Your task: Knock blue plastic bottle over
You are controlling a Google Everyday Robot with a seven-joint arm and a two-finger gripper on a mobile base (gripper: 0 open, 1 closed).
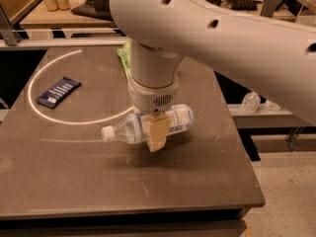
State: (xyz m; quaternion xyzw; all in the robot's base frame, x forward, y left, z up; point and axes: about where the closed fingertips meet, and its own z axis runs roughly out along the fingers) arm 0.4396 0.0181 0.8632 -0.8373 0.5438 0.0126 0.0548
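Tan-padded, releasing the blue plastic bottle (180, 120) at its middle with the gripper (157, 133), letting it go sideways over the dark table (74, 181).

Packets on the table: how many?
2: a dark blue packet at the left; a green bag at the back, mostly hidden by the arm, which may hide more. The gripper is at the blue plastic bottle.

arm (237, 38): from upper right | end effector (158, 131): mid-frame, pointing down, releasing blue plastic bottle (179, 118)
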